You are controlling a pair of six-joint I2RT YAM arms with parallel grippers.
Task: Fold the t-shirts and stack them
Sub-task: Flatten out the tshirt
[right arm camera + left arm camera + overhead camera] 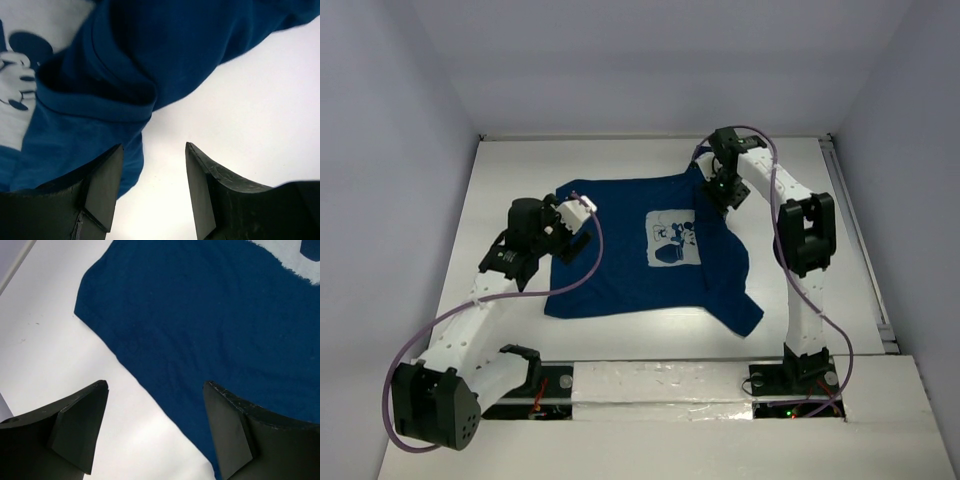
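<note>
The navy-blue t-shirt [640, 255] lies spread on the white table, print [672, 240] facing up, its right sleeve trailing toward the front right. My left gripper [582, 212] is open and empty above the shirt's far left edge; in the left wrist view the shirt's edge [200, 330] runs between the fingers. My right gripper [712, 190] is open and empty above the shirt's far right corner. In the right wrist view a bunched fold with a hem [100, 100] lies just ahead of the left finger, with bare table between the fingers.
The white table [620, 345] is bounded by pale walls at the back and sides. A metal rail [860, 240] runs along the right edge. The arm bases and cables [520, 385] sit at the near edge.
</note>
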